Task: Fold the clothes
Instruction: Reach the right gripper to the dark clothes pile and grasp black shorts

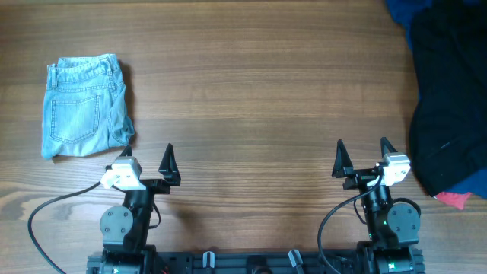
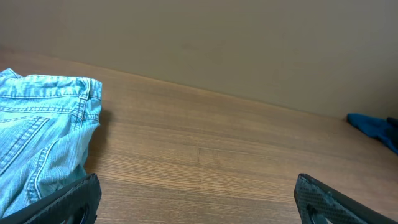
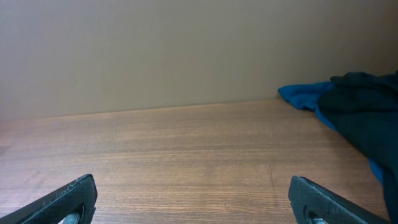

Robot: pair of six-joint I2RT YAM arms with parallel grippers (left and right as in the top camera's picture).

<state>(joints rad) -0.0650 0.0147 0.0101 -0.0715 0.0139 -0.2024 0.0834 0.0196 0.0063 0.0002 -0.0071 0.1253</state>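
Observation:
Folded light-blue denim shorts (image 1: 82,106) lie at the left of the wooden table; they also show in the left wrist view (image 2: 40,134). A pile of dark navy and blue clothes (image 1: 449,99) lies at the right edge, with a red piece (image 1: 456,199) at its lower end; the pile shows in the right wrist view (image 3: 357,109). My left gripper (image 1: 147,157) is open and empty near the front edge, just right of the shorts (image 2: 196,199). My right gripper (image 1: 364,154) is open and empty at the front right, just left of the pile (image 3: 193,199).
The wooden table (image 1: 259,91) runs bare between the shorts and the pile. A plain beige wall (image 3: 155,50) stands beyond the far edge. A blue cloth edge (image 2: 376,127) shows at the far right in the left wrist view.

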